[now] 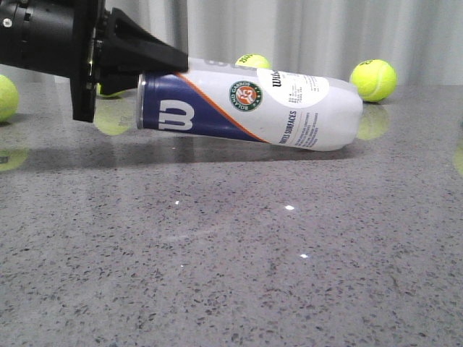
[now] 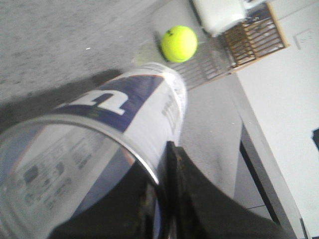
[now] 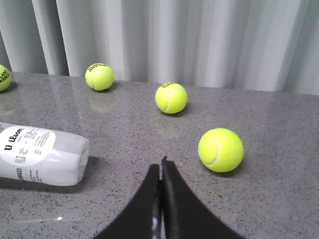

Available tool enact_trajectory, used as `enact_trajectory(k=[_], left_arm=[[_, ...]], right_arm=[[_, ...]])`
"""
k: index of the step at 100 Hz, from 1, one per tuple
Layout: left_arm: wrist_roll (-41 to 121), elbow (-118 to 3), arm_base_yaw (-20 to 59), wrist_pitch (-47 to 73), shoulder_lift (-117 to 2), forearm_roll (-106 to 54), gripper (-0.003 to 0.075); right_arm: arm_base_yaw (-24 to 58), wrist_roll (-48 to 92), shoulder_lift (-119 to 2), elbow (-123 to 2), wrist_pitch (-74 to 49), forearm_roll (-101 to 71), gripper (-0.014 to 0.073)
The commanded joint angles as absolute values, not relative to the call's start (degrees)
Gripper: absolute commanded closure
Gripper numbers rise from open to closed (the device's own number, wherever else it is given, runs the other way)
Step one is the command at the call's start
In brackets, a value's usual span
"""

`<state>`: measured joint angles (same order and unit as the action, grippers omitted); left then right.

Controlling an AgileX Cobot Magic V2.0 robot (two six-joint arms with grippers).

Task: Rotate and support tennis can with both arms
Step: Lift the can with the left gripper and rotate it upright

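Note:
The tennis can (image 1: 253, 108) lies tilted on the grey table, its silver-rimmed open end at the left raised a little and its rounded white end down at the right. My left gripper (image 1: 173, 61) is shut on the rim at that raised end. In the left wrist view the left gripper (image 2: 167, 149) has one finger inside the clear can (image 2: 149, 99) and one outside its wall. My right gripper (image 3: 161, 164) is shut and empty, out of the front view. It hovers over the table a short way from the can's white end (image 3: 40, 154).
Yellow-green tennis balls lie on the table: one behind the can (image 1: 253, 61), one at the back right (image 1: 373, 79), one at the far left (image 1: 6, 97). Three show near the right gripper (image 3: 221, 149), (image 3: 171, 97), (image 3: 99, 76). A grey curtain hangs behind.

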<state>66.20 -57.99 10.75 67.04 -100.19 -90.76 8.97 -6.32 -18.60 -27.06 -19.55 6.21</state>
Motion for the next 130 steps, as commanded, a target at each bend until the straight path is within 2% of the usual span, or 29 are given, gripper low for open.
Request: enact_trajectory(k=[1, 16, 39, 59, 84, 105, 130], left_arm=[[69.2, -59.4, 11.2, 71.3, -97.4, -94.9, 0.0741], [70.5, -59.4, 11.2, 73.2, -93.7, -94.8, 0.0741], [70.0, -59.4, 11.1, 68.6, -80.9, -87.3, 0.0741], [65.6, -59.4, 11.1, 61.0, -66.5, -74.3, 0.0741], [49.2, -59.8, 11.1, 55.7, -52.5, -52.5, 0.0741], [27.9, -67.1, 11.1, 62.5, -49.5, -29.2, 0.0741], [21.0, -74.3, 11.1, 72.6, -52.5, -20.5, 0.0741]], right_arm=[[8.6, -6.2, -18.9, -28.5, -14.8, 7.0, 0.0664], [8.6, -6.2, -18.9, -28.5, -14.8, 7.0, 0.0664], [8.6, -6.2, -18.9, -28.5, -14.8, 7.0, 0.0664], [8.6, -6.2, -18.9, -28.5, -14.8, 7.0, 0.0664], [8.6, -6.2, -18.9, -28.5, -14.8, 7.0, 0.0664], [8.6, -6.2, -18.9, -28.5, -14.8, 7.0, 0.0664], [8.6, -6.2, -18.9, -28.5, -14.8, 7.0, 0.0664]])
